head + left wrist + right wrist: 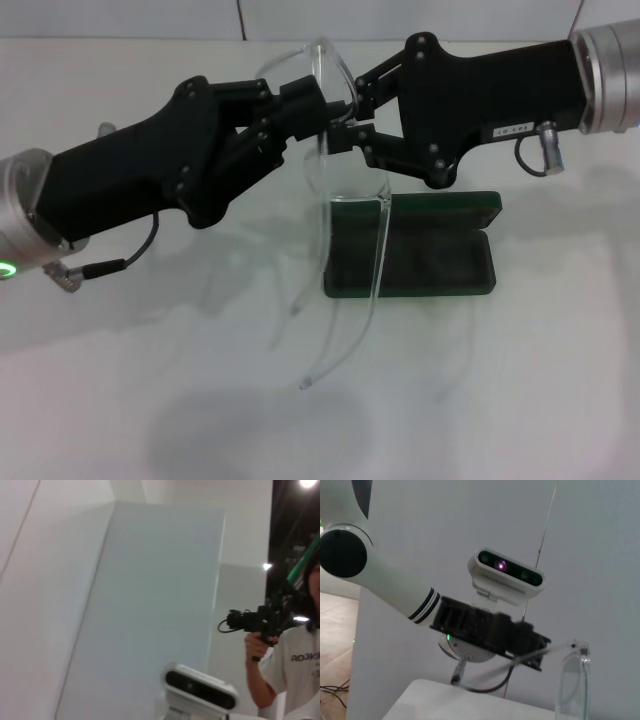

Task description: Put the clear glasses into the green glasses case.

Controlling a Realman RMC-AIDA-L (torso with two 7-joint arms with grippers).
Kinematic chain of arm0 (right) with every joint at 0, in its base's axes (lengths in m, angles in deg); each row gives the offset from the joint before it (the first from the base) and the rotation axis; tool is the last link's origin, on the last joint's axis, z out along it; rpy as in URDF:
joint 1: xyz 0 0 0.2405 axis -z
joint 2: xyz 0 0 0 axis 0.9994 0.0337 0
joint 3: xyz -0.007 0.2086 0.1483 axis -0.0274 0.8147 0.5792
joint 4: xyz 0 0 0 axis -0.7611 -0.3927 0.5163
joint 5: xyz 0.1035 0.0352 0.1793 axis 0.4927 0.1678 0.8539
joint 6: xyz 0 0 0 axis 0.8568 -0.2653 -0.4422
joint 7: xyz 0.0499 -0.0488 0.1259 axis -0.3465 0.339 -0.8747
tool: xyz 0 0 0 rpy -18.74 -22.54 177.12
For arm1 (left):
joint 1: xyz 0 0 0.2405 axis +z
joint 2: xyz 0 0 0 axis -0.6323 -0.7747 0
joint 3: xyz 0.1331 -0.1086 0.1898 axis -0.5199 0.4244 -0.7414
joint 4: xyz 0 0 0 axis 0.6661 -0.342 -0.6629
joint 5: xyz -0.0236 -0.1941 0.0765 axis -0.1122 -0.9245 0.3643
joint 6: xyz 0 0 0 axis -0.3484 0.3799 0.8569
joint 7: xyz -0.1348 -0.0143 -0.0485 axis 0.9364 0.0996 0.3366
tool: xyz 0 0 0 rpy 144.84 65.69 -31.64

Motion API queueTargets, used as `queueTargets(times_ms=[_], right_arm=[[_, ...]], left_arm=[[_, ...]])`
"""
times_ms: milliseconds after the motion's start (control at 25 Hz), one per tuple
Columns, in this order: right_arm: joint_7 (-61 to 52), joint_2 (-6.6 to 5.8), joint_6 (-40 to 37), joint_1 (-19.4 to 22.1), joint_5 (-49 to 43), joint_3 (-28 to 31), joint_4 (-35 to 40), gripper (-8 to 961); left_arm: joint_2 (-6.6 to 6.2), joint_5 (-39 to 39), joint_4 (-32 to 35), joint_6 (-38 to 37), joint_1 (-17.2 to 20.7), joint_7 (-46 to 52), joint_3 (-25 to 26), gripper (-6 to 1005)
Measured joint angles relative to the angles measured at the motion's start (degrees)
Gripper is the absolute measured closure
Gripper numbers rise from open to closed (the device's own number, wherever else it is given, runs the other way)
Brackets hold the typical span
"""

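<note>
Above the white counter (520, 400), in the head view, the two claws meet in mid-air with the clear glasses (345, 215) between them. The left claw (305, 115) reaches in from the left and is closed on the upper part of the frame, its dark fingers pinched around the clear plastic. The right claw (345, 120) comes in from the right and grips the same stretch of frame just beside it, so both claws hold the glasses at once. The glasses hang tilted, almost on end: the front curves down from the claws, and one long thin temple arm trails downward toward the near part of the counter, its tip not visibly touching anything.

Beneath and behind the glasses, the green glasses case (430, 250) lies open on the counter, lid raised at the back and dark lining showing. The glasses are above its left end, not inside it.

In the right wrist view, the left arm's black claw (540, 647) appears against a pale wall with part of the clear frame (572, 680) beside it and the head camera (506, 575) above. The left wrist view shows only the room, a person (295, 665) holding a camera rig (260, 622), and one of the robot's own cameras.
</note>
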Motion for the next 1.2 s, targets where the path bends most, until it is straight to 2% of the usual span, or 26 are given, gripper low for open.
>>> queueTargets(times_ms=[400,1200], right_arm=[[0.61,-0.02,0.15,-0.01,0.59,0.07,-0.09,839],[3.43,-0.01,2.37,-0.71,2.13,0.39,-3.48,838]], left_arm=[[-0.01,0.26,-1.46,2.46,-0.70,-1.18,-0.26,901],[0.08,-0.16,-2.03,2.10,-0.69,-1.36,-0.31,896]])
